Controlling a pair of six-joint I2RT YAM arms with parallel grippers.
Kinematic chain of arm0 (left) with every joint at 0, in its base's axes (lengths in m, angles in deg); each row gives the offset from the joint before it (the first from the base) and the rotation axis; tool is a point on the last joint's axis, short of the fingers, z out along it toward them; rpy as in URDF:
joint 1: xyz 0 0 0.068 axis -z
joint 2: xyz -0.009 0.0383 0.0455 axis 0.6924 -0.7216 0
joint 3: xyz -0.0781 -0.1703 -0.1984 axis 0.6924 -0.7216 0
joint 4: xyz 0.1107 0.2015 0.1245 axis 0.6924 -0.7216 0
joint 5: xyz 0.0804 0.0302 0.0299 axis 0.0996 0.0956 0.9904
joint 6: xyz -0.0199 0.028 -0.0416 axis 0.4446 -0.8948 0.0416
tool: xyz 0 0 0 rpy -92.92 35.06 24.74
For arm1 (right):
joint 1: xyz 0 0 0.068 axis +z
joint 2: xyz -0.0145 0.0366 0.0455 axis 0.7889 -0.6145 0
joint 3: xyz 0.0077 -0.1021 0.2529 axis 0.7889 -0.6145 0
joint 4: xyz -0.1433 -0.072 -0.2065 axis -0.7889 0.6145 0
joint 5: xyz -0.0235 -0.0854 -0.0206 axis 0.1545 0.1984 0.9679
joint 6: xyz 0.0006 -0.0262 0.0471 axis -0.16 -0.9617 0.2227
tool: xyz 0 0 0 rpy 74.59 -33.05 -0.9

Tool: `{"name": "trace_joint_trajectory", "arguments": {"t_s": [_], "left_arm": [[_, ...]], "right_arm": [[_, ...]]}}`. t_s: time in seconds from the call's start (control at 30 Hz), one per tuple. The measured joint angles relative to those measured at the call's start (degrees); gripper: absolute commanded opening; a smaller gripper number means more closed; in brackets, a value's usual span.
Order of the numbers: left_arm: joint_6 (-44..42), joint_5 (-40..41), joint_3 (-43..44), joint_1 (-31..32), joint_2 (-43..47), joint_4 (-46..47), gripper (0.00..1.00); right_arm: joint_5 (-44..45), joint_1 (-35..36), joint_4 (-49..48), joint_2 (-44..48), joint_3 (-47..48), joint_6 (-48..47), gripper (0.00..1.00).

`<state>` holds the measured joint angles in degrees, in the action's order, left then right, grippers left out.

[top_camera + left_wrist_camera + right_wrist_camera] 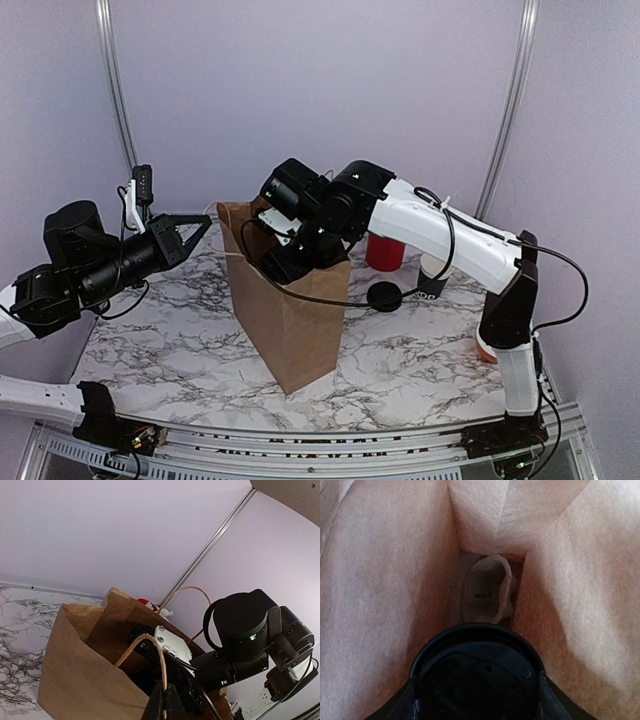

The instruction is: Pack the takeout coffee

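Observation:
The takeout coffee (477, 677) fills the bottom of the right wrist view, its round black lid facing the camera. My right gripper (477, 702) is shut on it, one dark finger on each side, and holds it inside the brown paper bag (290, 320). In the top view the right gripper (285, 262) sits in the bag's mouth and the cup is hidden. My left gripper (165, 706) is shut on the bag's twine handle (161, 662), at the bag's upper left corner (203, 224). The bag stands upright mid-table.
A crumpled brown paper piece (487, 590) lies on the bag's floor below the cup. Right of the bag on the marble table (160, 350) stand a red tub (384, 252) and a black cup with a white rim (433, 275); a loose black lid (385, 296) lies beside them.

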<state>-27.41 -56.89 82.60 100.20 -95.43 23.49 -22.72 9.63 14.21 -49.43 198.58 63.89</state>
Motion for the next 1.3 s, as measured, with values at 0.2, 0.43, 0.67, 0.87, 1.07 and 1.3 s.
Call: {"name": "trace_joint_trajectory", "arguments": {"t_s": [0.2,0.43,0.67,0.87,1.07,1.3], "left_arm": [[0.00,0.02,-0.07,0.00,0.00,0.00,0.00],[0.00,0.09,-0.20,0.00,0.00,0.09,0.00],[0.00,0.42,-0.74,0.00,0.00,0.22,0.00],[-0.04,0.59,-0.74,0.00,0.00,0.24,0.00],[-0.04,0.61,-0.83,0.00,0.00,0.31,0.00],[-0.07,0.61,-0.83,0.00,0.00,0.39,0.00]], "right_arm": [[-0.02,0.15,1.68,0.00,0.50,0.02,0.57],[-0.50,0.24,1.53,0.02,-2.60,-0.24,0.57],[-0.85,0.31,0.20,0.02,-4.04,-0.52,0.57],[-1.44,0.33,-1.03,0.02,-5.27,-1.05,0.56],[-1.51,0.33,-2.01,0.02,-6.25,-1.27,0.57],[-1.51,0.33,-2.01,0.02,-6.25,-1.29,0.57]]}}
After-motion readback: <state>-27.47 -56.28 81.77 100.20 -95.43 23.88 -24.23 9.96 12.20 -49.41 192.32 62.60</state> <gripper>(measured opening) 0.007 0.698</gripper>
